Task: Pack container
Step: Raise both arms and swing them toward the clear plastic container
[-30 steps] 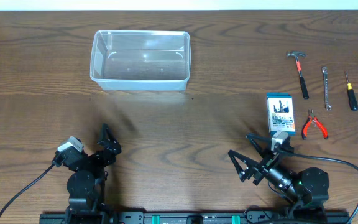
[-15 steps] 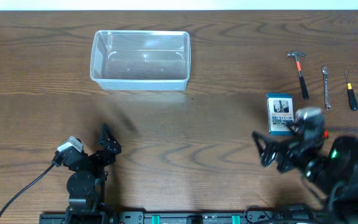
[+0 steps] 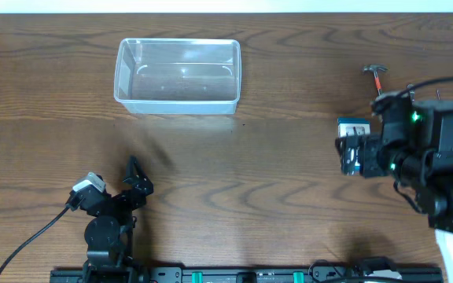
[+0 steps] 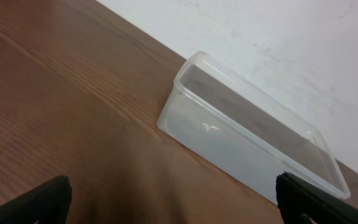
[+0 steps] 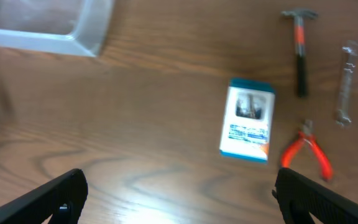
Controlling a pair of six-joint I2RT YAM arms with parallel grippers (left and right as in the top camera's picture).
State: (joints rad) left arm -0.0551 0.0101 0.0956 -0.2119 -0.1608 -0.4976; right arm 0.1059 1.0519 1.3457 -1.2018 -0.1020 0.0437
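Note:
The clear plastic container stands empty at the back left of the table; it also shows in the left wrist view and at the top-left corner of the right wrist view. My left gripper rests open and empty near the front edge. My right arm is raised over the tools at the right. Its gripper is open and empty, above the wood in front of a blue-and-white box, a hammer, a wrench and red pliers.
In the overhead view the right arm hides the pliers and most of the wrench and screwdriver. Only the hammer head, part of the box and the tips of the wrench and screwdriver show. Brown wood table stretches between the container and the tools.
My right arm has lifted from its rest at the front and swung back and right, over the tools. The left arm and the container have not moved.

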